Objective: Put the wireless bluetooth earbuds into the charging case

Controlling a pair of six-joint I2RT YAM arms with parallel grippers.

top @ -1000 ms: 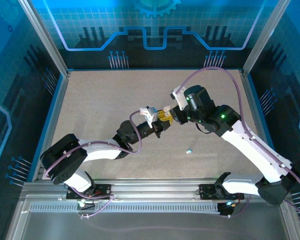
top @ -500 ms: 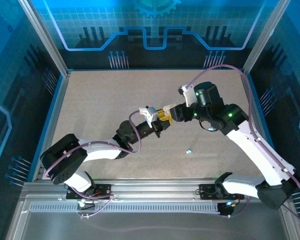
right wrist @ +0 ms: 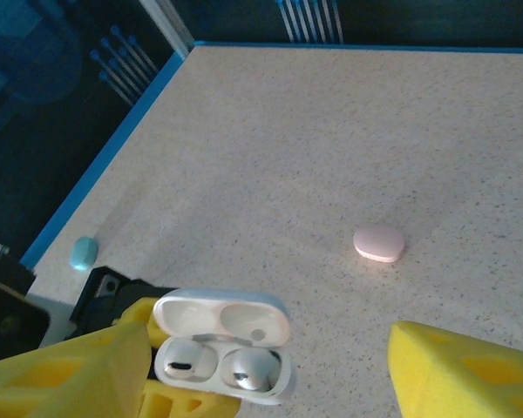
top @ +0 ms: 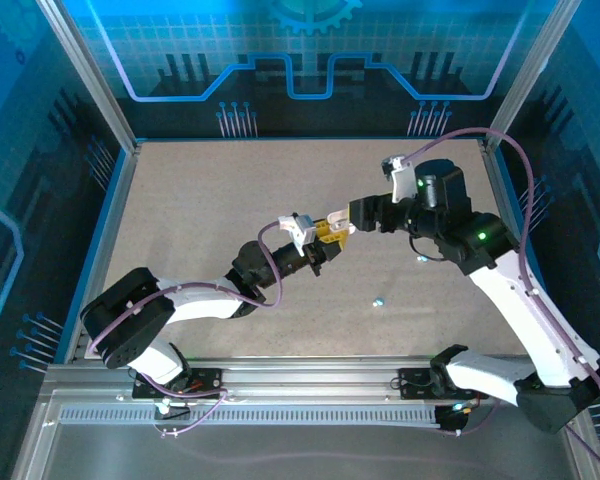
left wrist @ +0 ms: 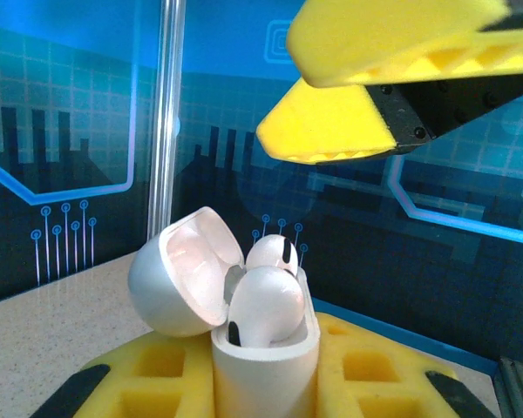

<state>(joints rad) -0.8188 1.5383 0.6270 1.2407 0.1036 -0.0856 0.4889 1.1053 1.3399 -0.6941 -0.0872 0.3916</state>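
My left gripper (top: 327, 238) clamps the charging case (left wrist: 263, 376), right gripper (right wrist: 270, 381) open just above its fingers (left wrist: 152, 370); earbuds (left wrist: 263, 305) look light, slick: I'd pinch their bulbs

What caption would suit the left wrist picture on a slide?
Left gripper clamps the open charging case, two white earbuds seated; right gripper open above.

Open white charging case (right wrist: 222, 320) sits low in frame, lid up, two white earbuds (right wrist: 244, 370) seated side by side; the yellow fingers of the right tool (right wrist: 270, 344) stand wide apart on either side of it. A pink oval object lies loose on the speckled counter (right wrist: 331, 131), well apart from the case. A light blue oval object lies near the counter's blue left border.
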